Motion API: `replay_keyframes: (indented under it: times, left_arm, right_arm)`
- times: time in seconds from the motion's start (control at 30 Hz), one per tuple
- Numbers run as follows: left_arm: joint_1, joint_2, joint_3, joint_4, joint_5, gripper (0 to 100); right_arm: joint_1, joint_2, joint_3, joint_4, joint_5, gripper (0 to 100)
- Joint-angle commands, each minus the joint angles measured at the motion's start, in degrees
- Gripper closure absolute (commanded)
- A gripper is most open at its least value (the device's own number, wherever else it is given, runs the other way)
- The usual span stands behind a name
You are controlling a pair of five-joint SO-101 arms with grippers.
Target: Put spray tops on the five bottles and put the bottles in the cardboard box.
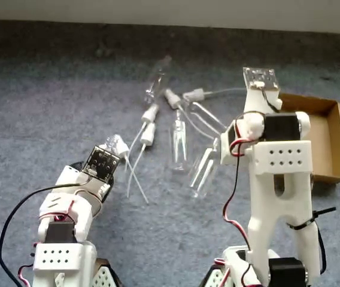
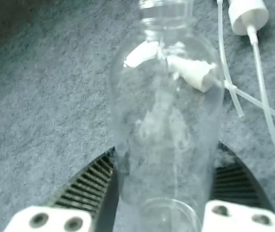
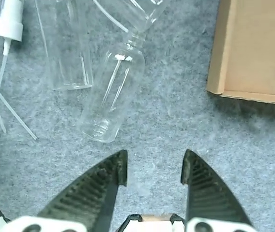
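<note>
Pinched in my left pincer (image 2: 166,150), bottle (image 2: 164,96) lies neck-first toward spray top (image 2: 248,13) just beyond; my right pincer (image 3: 154,159), spread, hangs farther off.

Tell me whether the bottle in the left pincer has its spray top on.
Off. The bottle in the left pincer shows a bare threaded neck; a white spray top lies loose on the carpet.

Left white plastic arm (image 1: 65,218), right white plastic arm (image 1: 281,179)
Both are showing rows of small screw holes (image 1: 281,156), carrying black box-shaped motors (image 1: 281,127), trailing thin red and black cables (image 1: 232,191), and ending in black ribbed fingers (image 3: 96,188).
</note>
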Motion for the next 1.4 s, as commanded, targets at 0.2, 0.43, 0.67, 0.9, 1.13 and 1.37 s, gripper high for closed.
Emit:
replay_keyframes:
  times: [0.2,0.43,0.67,0.9,1.13,1.37]
  left_arm:
    - [-0.84,0.22,1.45,-0.09,-0.62,76]
    - [-0.84,-0.22,1.45,2.02,-0.62,70]
    - [-0.92,-0.31,1.45,2.02,-0.62,67]
    - [-1.01,-0.4,-2.42,2.29,-0.35,67]
    - [-5.93,-0.4,-9.54,10.73,11.87,67]
    - [-4.44,-0.4,-20.26,26.11,13.01,77]
  right_arm:
    - [1.1,-3.74,0.4,0.92,5.27,81.7]
    - [1.1,-3.74,3.82,0.92,7.3,81.7]
    - [1.1,-3.74,3.82,0.92,7.3,81.7]
    - [1.01,-3.65,3.56,0.92,7.38,81.7]
    - [0.84,-3.03,3.65,0.48,6.95,81.7]
    - [-1.54,-2.95,3.47,0.04,-5.8,81.7]
